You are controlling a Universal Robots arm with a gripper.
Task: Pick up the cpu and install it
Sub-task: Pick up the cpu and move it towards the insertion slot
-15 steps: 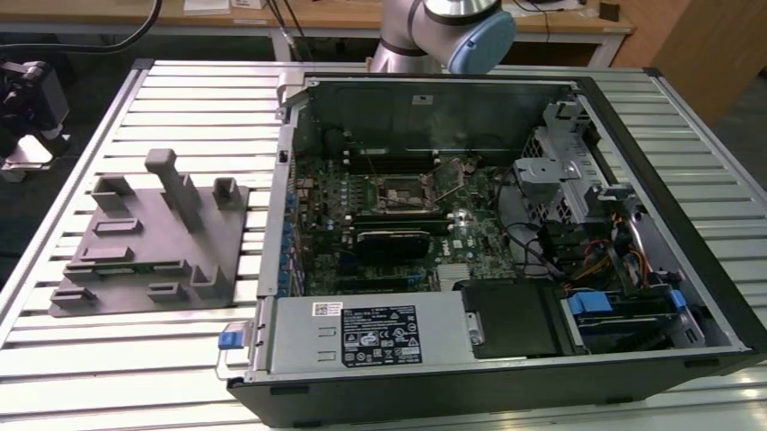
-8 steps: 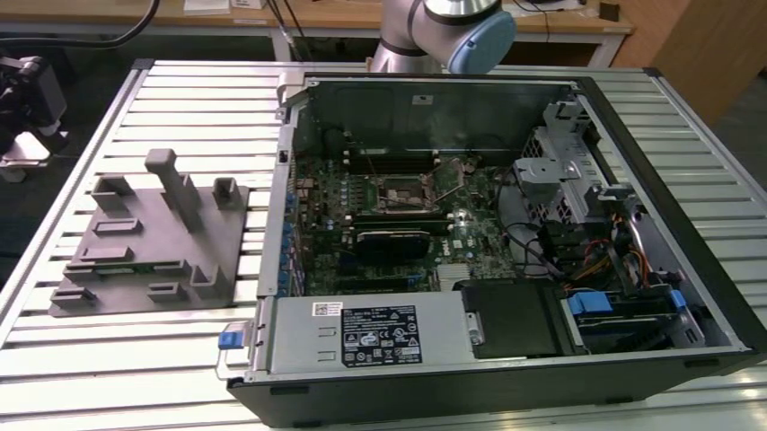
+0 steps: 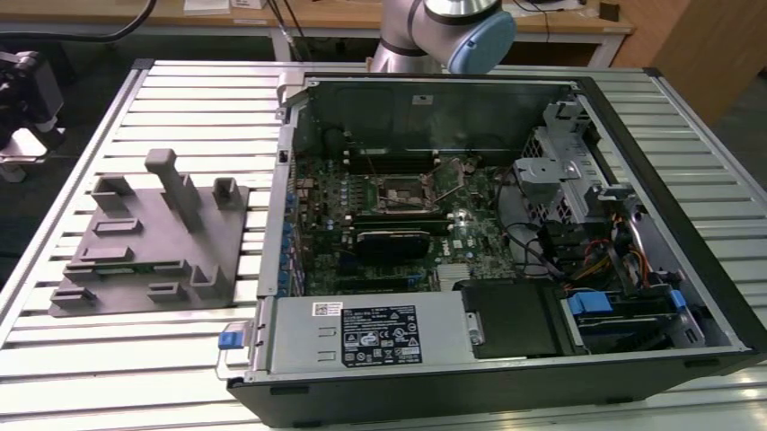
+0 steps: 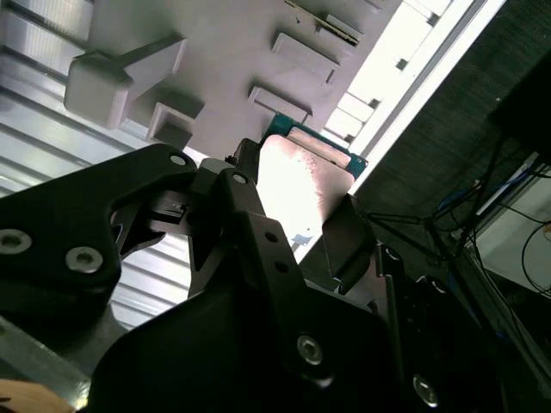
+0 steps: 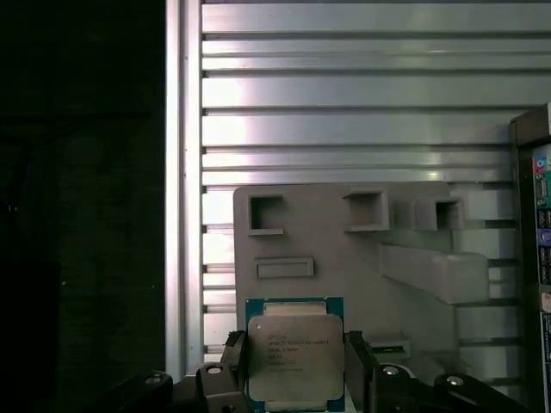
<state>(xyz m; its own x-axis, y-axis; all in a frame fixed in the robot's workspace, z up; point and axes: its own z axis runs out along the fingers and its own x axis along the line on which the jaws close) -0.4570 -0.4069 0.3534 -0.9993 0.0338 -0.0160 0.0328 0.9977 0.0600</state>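
Gripper (image 5: 295, 368) clamped on the cpu (image 5: 294, 344): chip sits flat between its fingers, above grey fixture (image 5: 344, 254) on tabletop (image 5: 344, 86).

The exterior view looks from high, steeply down on the slatted table (image 3: 180, 90). It is far enough to take in the whole open computer case (image 3: 359, 404), the grey fixture (image 3: 120, 260) at the exterior view's left and the arm (image 3: 444, 27) at the far edge. The first wrist view faces straight down on this fixture from well above. The second wrist view looks obliquely along the gripper (image 4: 297, 206), very near to it. Both wrist views share the cpu (image 5: 294, 357) between the fingers. All three views share the fixture and the table.
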